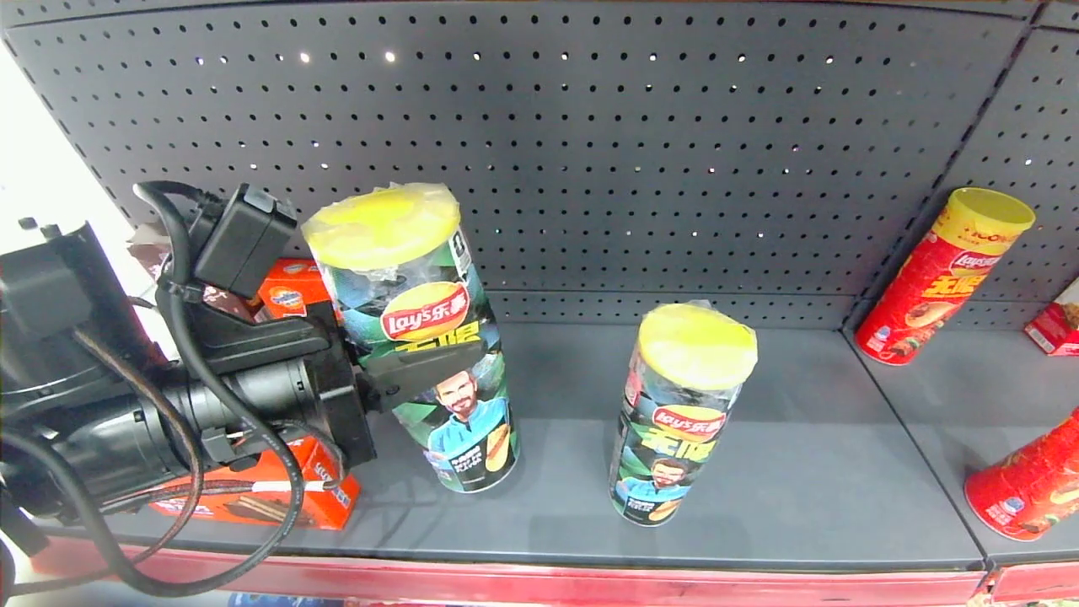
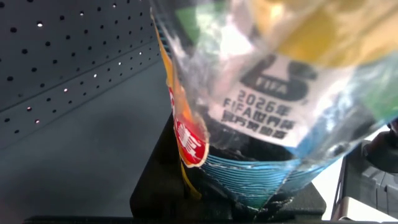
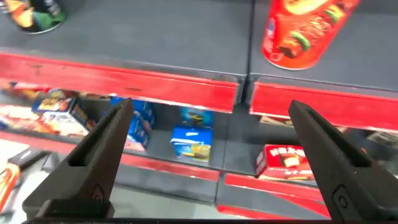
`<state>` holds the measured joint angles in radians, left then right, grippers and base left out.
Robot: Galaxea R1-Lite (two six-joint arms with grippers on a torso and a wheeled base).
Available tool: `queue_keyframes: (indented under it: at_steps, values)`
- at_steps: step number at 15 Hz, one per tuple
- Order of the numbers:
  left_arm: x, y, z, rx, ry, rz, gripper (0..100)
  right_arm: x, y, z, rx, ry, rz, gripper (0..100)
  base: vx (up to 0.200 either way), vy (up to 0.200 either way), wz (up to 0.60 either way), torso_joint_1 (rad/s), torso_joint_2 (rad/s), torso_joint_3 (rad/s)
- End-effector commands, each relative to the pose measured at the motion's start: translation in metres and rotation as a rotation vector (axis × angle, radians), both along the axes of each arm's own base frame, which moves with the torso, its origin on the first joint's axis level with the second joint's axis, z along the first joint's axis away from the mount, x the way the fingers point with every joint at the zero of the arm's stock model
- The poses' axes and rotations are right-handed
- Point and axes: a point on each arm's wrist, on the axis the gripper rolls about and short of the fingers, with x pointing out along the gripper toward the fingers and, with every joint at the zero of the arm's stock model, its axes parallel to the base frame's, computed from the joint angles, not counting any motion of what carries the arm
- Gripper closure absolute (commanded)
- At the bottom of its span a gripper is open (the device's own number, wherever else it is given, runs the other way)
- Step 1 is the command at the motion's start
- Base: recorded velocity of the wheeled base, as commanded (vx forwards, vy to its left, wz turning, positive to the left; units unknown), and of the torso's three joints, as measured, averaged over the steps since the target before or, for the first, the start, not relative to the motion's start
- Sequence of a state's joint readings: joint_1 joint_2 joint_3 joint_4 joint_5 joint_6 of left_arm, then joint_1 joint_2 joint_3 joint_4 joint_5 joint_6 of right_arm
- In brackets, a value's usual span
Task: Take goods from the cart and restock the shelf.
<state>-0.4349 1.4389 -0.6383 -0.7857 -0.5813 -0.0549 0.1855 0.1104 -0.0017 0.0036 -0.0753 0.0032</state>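
Shop aisle; pegboard back; grey shelf with red rail; chip cans; snack boxes below.

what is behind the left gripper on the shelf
An orange box pokes out behind the left gripper, next to the chip can it grips. The gripper covers most of the box, so anything further behind cannot be seen.
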Motion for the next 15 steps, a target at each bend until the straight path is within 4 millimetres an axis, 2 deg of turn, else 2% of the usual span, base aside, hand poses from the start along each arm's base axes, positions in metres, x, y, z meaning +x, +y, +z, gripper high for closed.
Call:
queue_keyframes:
  at_steps: [1,7,10,15]
  values:
    - [0.001,0.0,-0.002,0.003,0.008,-0.001,100,0.002,0.002,0.0,-0.008,0.034,-0.093,0,0.0,0.0,0.0,0.0,0.0,0.0]
    - [-0.005,-0.011,-0.002,0.006,0.008,-0.059,100,-0.001,0.001,-0.001,-0.006,-0.005,-0.108,0,0.0,0.0,0.0,0.0,0.0,0.0]
    - [0.009,-0.02,-0.013,0.023,0.031,-0.055,100,-0.004,0.003,-0.001,-0.003,-0.042,-0.2,0,0.0,0.0,0.0,0.0,0.0,0.0]
    - [0.029,-0.031,-0.018,0.03,0.051,-0.042,100,-0.009,0.003,-0.002,0.006,-0.109,-0.183,0,0.0,0.0,0.0,0.0,0.0,0.0]
